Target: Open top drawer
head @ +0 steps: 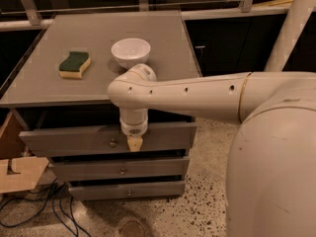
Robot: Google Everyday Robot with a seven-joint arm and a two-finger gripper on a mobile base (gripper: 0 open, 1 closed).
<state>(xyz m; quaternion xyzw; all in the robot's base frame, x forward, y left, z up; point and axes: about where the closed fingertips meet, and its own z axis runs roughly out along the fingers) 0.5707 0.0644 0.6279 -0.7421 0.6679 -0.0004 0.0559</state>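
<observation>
The top drawer (163, 137) is the tallest grey front under the cabinet top, with a small round metal knob (113, 143) at its centre. A dark gap shows above the front. My gripper (134, 143) hangs from the white arm directly in front of this drawer front. It sits just right of the knob and at the same height. Only its yellowish tip shows below the wrist.
Two slimmer grey drawers (123, 171) sit below. On the cabinet top (98, 33) are a white bowl (131, 51) and a green-and-yellow sponge (74, 64). A cardboard box (17, 174) and cables (44, 206) lie on the floor at left. My white base fills the right.
</observation>
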